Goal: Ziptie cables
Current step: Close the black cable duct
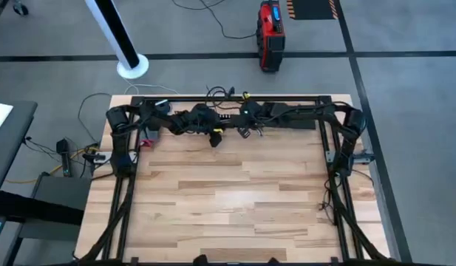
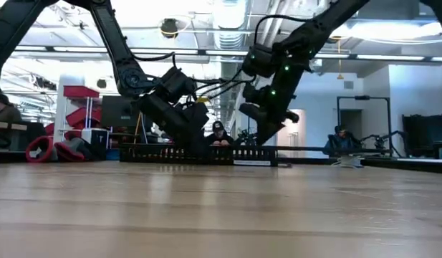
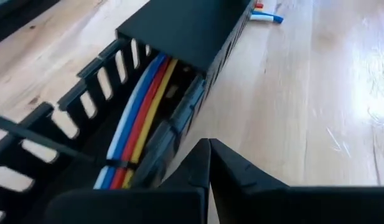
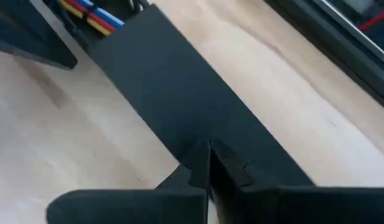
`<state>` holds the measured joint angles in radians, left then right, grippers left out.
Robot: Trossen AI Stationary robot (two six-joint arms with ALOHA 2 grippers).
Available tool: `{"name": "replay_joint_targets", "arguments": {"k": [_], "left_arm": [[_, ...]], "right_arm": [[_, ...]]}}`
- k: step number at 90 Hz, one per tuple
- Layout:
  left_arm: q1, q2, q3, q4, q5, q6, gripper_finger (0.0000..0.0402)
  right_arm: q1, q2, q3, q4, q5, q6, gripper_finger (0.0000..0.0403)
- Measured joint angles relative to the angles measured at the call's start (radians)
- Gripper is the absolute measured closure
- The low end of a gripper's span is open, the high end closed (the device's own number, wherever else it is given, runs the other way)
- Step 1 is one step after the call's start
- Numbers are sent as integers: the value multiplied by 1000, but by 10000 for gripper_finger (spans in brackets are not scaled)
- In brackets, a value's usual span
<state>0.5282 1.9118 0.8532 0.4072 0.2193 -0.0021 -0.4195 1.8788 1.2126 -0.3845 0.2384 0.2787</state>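
Cables (image 3: 139, 118) lying inside the slotted channel (image 3: 104, 81) at the counter's (image 1: 235, 192) far edge, partly under the flat cover (image 4: 179, 93). Left end effector (image 3: 208, 152) fingers together just beside the channel. Right end effector (image 4: 208, 155) fingers together against the cover.

A wooden table (image 1: 235, 207) carries a black slotted channel (image 3: 104, 87).

A pale wooden desk (image 1: 235, 199) lies under me, its planks bare across the near half. Along its far edge runs a long black comb-slotted channel (image 2: 199, 154), and a flat black cover (image 4: 192, 106) closes part of it. Beyond the desk, a red and black box (image 1: 270, 35) stands on the grey floor, near a white post base (image 1: 131, 66). People sit far back in the room (image 2: 218, 134).
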Motion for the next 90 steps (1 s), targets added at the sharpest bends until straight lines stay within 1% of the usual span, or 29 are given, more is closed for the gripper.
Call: {"name": "replay_joint_targets", "arguments": {"k": [38, 52, 58, 63, 70, 80, 90], "left_arm": [[18, -2, 0, -1, -10, 13, 402], [17, -87, 3, -18, 12, 15, 402], [16, -138, 2, -79, 7, 29, 401], [16, -189, 1, -145, -25, 48, 401], [20, -271, 2, -232, -108, 58, 401], [51, -373, 2, -426, -228, 17, 401], [115, -440, 1, -604, -275, -31, 402]], "right_arm": [[-13, 20, -1, 56, -80, -3, 403], [-14, 21, -2, 56, -85, -3, 403], [-14, 22, -2, 54, -87, -4, 403], [-13, 22, -2, 52, -87, -12, 403], [-12, 22, -2, 51, -87, -15, 403], [-13, 22, -2, 47, -87, -17, 403], [-13, 22, -2, 33, -108, -24, 403]]}}
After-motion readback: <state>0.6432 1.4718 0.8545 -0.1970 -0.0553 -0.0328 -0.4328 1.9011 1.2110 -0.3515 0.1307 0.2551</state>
